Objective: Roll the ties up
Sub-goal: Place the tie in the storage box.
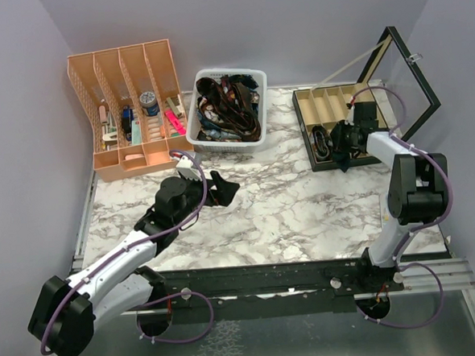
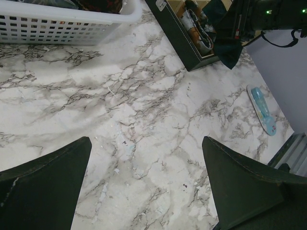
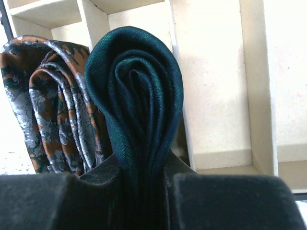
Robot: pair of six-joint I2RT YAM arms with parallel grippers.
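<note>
Okay: marble surface [image 1: 288,215] carries a white basket [image 1: 227,141] heaped with ties [image 1: 229,106] and a divided box [image 1: 306,133]. Left gripper [image 2: 146,143] hangs spread wide over bare marble, holding nothing. Right gripper [image 1: 343,150] at the box pinches a rolled dark teal tie [image 3: 136,96], just beside a rolled patterned tie [image 3: 53,100].

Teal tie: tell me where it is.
Right wrist view: the teal tie sits rolled in the right gripper, at the divided box far right on the table, beside a patterned tie.
</note>
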